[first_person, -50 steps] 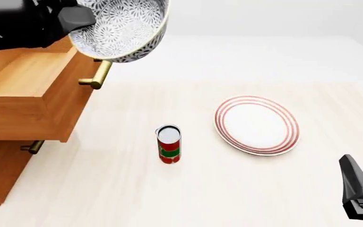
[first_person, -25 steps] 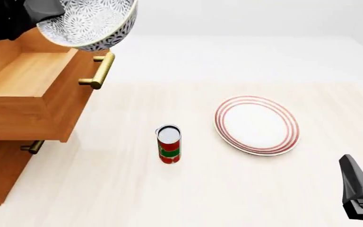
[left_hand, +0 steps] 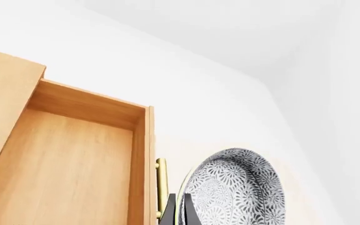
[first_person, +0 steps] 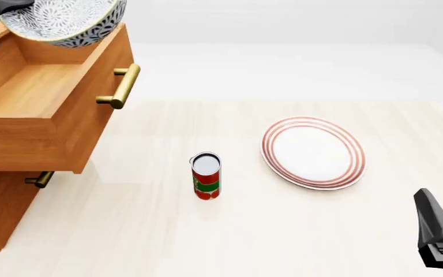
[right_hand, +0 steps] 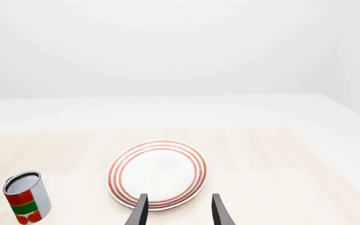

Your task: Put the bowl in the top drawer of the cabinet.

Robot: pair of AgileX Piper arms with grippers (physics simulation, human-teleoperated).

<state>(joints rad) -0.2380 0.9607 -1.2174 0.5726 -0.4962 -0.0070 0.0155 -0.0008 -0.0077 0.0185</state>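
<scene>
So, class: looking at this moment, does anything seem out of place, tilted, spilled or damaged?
Only the bowl stands out: it hangs tilted over the open top drawer, gripped at its rim by the left gripper. The can stands upright, the plate lies flat, nothing looks spilled or broken.

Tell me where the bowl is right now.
Front view, top left: the bowl hangs tilted in the left hand, above the open top drawer.
</scene>
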